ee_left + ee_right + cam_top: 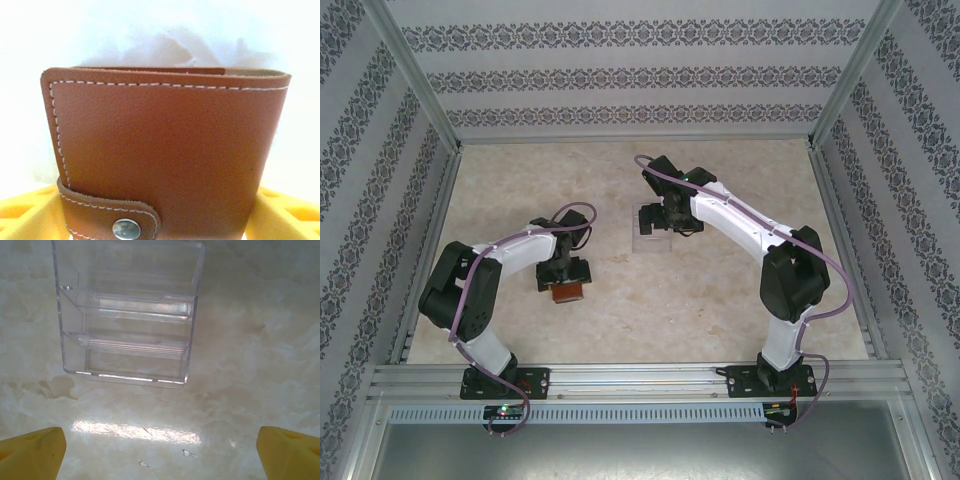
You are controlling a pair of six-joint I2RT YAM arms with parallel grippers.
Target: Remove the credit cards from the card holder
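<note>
Brown leather card holder (170,150) sits between the 2 yellow fingers (30,212) of the left gripper (565,272), snap tab (112,220) facing the camera; cannot tell whether it is clamped. Right gripper (160,452) jaws wide apart over the tabletop (250,365), near the clear plastic tray (127,315).

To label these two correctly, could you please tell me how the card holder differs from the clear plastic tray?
The card holder is opaque brown leather with white stitching; the clear tray is see-through plastic. The card holder is snapped shut, while the clear tray is open, with stepped shelves. The card holder sits between the left fingers; the clear tray lies free beyond the right fingers. Both are roughly rectangular.
</note>
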